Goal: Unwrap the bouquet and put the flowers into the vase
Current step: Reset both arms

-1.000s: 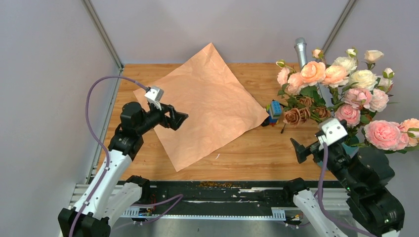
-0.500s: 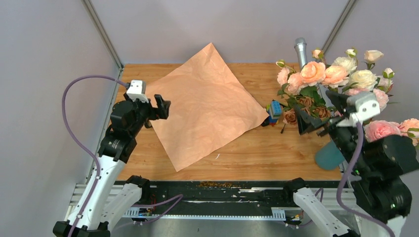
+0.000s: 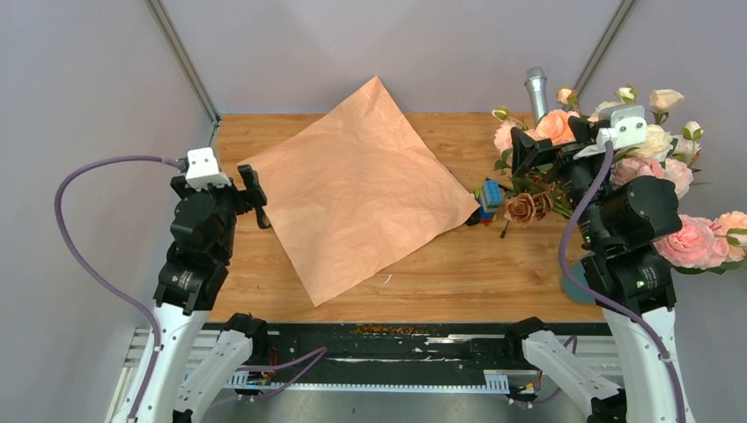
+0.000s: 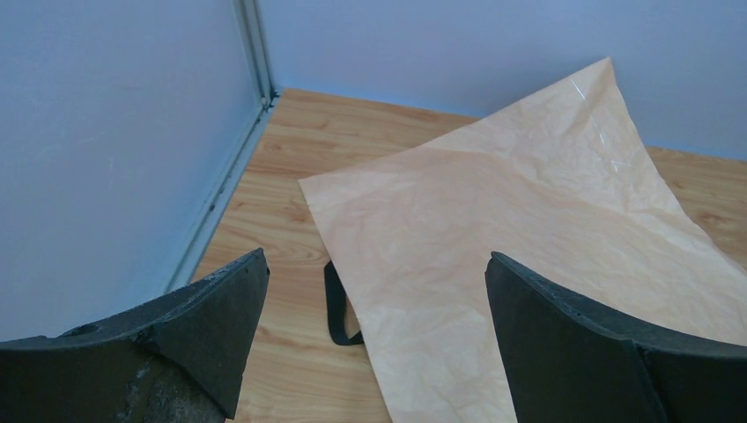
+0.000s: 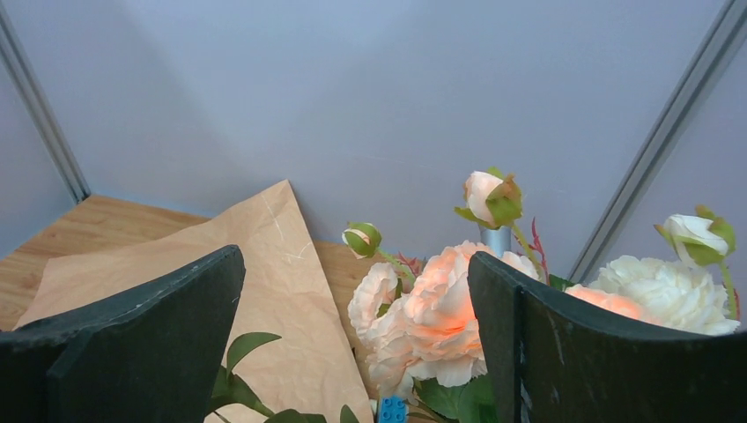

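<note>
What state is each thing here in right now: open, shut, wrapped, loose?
Kraft paper: unwrapped, spread flat.
Black ribbon: untied, loose at the paper's edge.
Flowers: out of the paper, bunched upright on the right.
Vase: mostly hidden behind the right arm; contents unclear.
Left gripper: open, empty.
Right gripper: open, empty.

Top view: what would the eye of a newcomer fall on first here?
First comes the large tan paper, spread flat across the middle of the wooden table with one corner pointing to the back wall. Next comes the thick bunch of pink, cream and peach roses at the far right of the table.
</note>
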